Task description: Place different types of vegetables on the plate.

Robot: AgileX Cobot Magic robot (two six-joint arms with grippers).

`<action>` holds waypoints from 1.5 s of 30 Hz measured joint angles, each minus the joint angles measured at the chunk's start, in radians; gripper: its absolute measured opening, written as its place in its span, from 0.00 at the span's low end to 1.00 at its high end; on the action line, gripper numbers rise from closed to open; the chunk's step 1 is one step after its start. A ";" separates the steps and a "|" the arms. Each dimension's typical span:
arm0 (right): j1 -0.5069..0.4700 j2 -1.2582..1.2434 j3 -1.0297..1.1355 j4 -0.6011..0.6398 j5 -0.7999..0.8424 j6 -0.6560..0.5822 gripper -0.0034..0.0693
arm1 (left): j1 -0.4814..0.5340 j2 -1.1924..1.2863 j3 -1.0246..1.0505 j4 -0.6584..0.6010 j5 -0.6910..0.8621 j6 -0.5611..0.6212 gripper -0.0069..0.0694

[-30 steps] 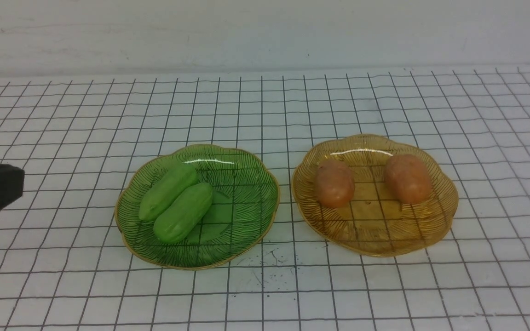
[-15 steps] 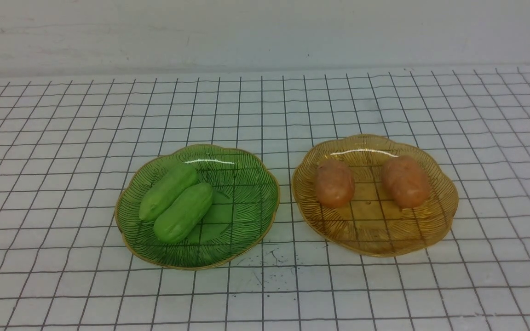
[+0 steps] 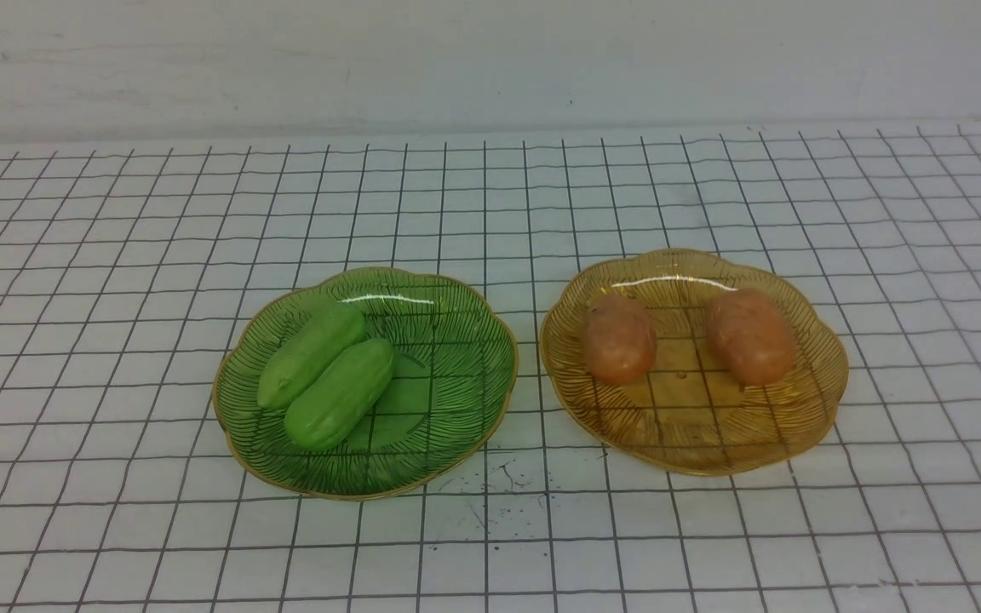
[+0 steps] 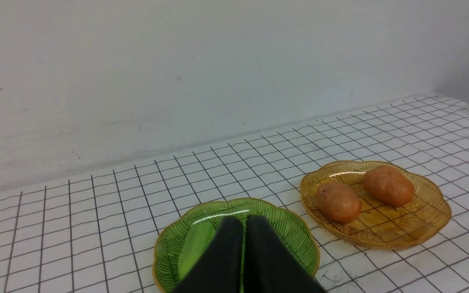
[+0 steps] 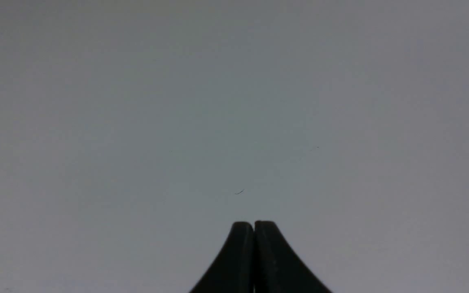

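The green plate is taken as the landmark. Two cucumbers, one touching the other, are held in its left part. Just to its right is set a yellow plate, on which two potatoes, one nearer the green plate and one farther, are placed apart. The fingers of the left gripper and right gripper are closed together.

The left gripper has its two dark fingers together, closed, in its own wrist view. The right gripper is closed too, its fingers side by side and pointing away from the wrist camera. Neither arm reaches into the front view, so their full pose cannot be told.
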 joint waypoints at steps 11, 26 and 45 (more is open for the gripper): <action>0.000 0.000 0.000 0.000 0.000 0.000 0.03 | 0.067 -0.040 0.146 -0.026 -0.135 -0.020 0.08; 0.000 0.000 0.000 0.000 0.000 0.000 0.03 | 0.389 -0.132 0.781 -0.024 -0.402 -0.013 0.08; 0.000 0.000 0.000 0.000 0.000 0.000 0.03 | 0.389 -0.132 0.786 -0.024 -0.419 -0.013 0.08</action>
